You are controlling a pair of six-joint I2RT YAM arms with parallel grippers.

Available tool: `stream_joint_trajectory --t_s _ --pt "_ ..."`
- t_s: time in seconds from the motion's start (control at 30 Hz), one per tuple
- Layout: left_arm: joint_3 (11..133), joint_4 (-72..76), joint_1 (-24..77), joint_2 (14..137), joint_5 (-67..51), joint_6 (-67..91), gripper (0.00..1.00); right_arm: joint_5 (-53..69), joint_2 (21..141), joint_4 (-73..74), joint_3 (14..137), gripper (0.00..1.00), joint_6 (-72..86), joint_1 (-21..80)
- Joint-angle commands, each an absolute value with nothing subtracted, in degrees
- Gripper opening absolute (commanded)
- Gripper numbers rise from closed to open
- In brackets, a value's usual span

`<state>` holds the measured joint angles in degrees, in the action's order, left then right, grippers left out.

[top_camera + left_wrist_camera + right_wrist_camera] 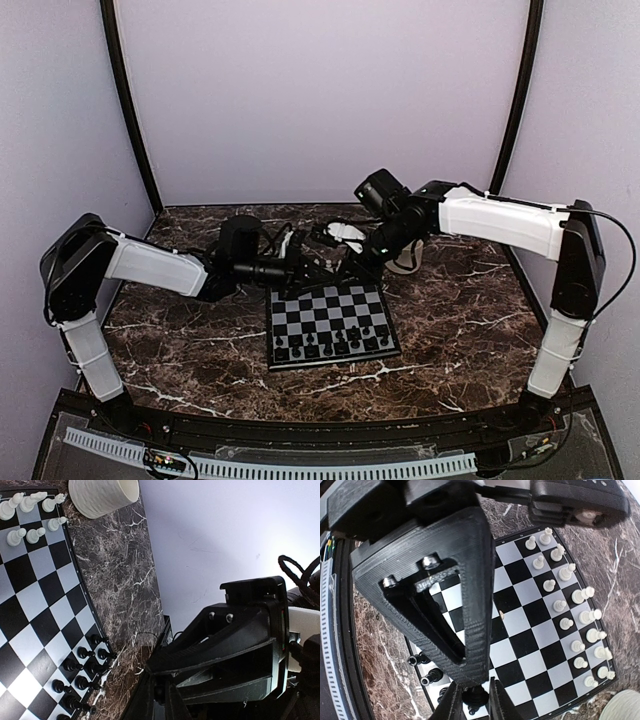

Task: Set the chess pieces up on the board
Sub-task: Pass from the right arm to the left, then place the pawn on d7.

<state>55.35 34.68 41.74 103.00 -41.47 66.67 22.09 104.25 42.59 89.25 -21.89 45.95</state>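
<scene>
The left gripper (161,690) clamps a black piece (475,696), I can't tell whether the right gripper (476,686) grips it too, and a fumble could topple white pieces (566,624).

On the board (322,311), black chess pieces (330,347) line the near rows.

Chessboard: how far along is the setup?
Done: white pieces fill two rows at one edge of the board; black pieces stand in rows at the opposite edge. In hand: left end effector shut, right end effector over the board; I can't tell if either holds a piece. Left: possibly some black squares.
</scene>
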Motion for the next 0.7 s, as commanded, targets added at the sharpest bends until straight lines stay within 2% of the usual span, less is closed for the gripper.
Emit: stream_joint_trajectory --t_s 0.0,0.07,0.23,0.53,0.67 --pt "57.6 35.4 42.0 100.8 -43.7 63.2 0.00 21.4 98.9 42.0 88.9 0.27 -22.6 45.1" --pt "58.7 30.2 42.0 99.2 -42.9 59.0 0.00 21.5 95.4 41.7 86.0 0.34 -22.9 43.1" --pt "63.9 10.4 42.0 95.6 -37.5 43.8 0.00 29.1 88.2 41.5 80.3 0.42 -23.1 35.2" --pt "67.6 -19.2 45.7 88.2 -14.3 12.8 0.00 26.5 80.0 33.5 63.7 0.43 -21.8 22.3" --pt "67.7 -24.9 49.4 88.6 -6.9 5.7 0.00 27.3 76.7 28.0 55.5 0.45 -20.6 16.2"
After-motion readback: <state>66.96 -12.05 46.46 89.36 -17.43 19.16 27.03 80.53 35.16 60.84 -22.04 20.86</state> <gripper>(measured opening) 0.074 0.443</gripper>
